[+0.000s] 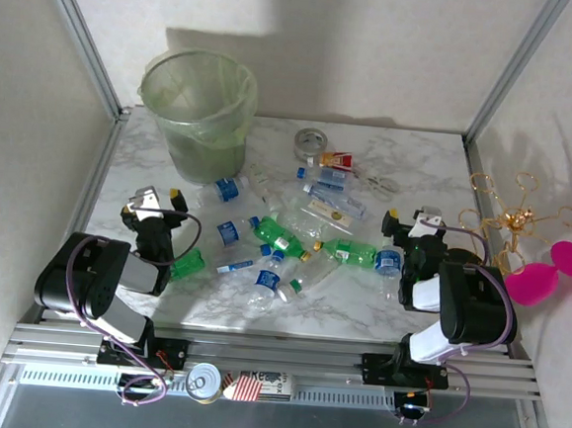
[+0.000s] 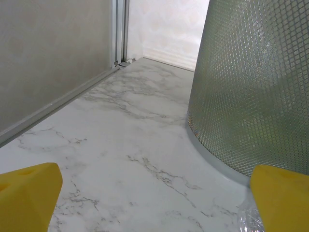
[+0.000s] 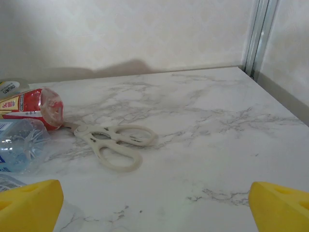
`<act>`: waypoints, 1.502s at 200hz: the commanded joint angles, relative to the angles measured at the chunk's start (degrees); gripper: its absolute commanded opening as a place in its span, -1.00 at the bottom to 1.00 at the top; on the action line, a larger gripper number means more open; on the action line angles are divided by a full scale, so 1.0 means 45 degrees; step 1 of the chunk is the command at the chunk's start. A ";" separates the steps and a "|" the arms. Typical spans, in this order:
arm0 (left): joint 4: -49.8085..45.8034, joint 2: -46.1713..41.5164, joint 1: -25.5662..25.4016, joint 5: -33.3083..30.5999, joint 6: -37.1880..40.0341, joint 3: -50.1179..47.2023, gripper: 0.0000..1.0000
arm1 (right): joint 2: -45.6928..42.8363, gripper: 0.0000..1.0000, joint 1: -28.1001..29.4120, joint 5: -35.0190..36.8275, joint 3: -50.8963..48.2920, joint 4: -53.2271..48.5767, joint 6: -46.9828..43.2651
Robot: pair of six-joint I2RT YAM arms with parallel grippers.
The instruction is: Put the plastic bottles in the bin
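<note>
Left gripper [image 1: 160, 202]: pads apart, empty, at 8 o'clock of table.
Right gripper [image 1: 409, 222]: pads apart, empty, at 4 o'clock.
Plastic bottles [image 1: 284, 239]: lying flat across table centre, several touching.
Risk: round, crowded bottles may roll or shove neighbours when pinched; slip likely.
Scissors [image 3: 116, 142] and tape roll [image 1: 310, 143] at 1 o'clock, just beside far bottles. Risk: mis-pick.
Bin [image 1: 203, 133]: upright at 11 o'clock, tall, probably light. Risk: left arm strikes wall, tips it.

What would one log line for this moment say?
left gripper: open, empty, facing bin | right gripper: open, empty, facing scissors | plastic bottles: scattered on table
</note>
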 commanded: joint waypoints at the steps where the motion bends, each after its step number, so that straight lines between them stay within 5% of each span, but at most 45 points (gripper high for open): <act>1: 0.0382 0.0063 -0.0068 0.0153 -0.0135 0.0166 0.99 | 0.0116 0.98 0.0063 0.0141 0.0065 0.0412 -0.0097; 202: -0.0019 -0.0192 -0.0123 -0.0046 -0.0112 0.0273 0.99 | -0.0613 0.97 0.0421 0.0785 0.0207 -0.0272 -0.0337; 255: -0.3095 -0.2749 -0.0894 -0.1650 0.0282 0.1051 0.99 | -0.3027 0.98 0.1417 0.2473 0.2672 -0.6240 0.0444; 280: -0.5966 -0.4667 -0.1034 -0.2053 -0.1299 0.2030 0.99 | -0.3571 0.97 0.1667 0.2403 0.4499 -1.0184 0.2360; 300: -0.8066 -0.5829 -0.1049 -0.0966 -0.2869 0.2782 0.99 | -0.3612 0.98 0.1846 0.2067 0.6182 -1.3583 0.3680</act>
